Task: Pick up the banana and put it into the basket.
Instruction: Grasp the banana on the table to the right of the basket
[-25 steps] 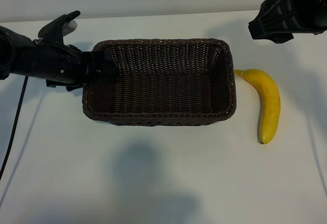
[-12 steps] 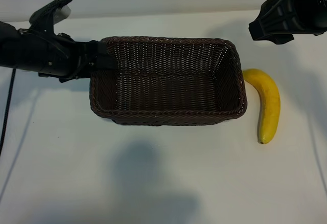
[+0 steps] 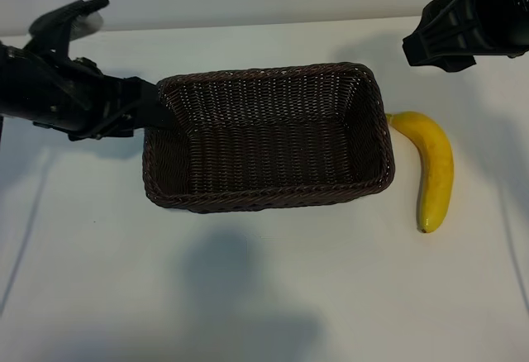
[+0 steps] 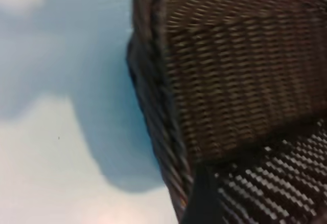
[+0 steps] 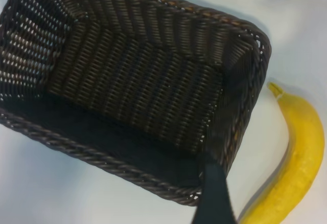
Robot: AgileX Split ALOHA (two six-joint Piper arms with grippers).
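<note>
At one short end of the basket [image 3: 264, 139], the left gripper [image 3: 153, 110] is open by the wicker rim and holds nothing. The banana [image 3: 431, 168] lies on the table just beside the basket's far end, untouched. The right gripper [image 3: 438, 35] hovers above and behind it, fingers spread and empty. Picking up has not begun; the right arm would likely need to descend onto the banana.

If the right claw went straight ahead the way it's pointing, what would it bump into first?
Probably the basket: the right gripper aims down at its near end wall. The banana lies just beside that line, so depth makes this uncertain.
</note>
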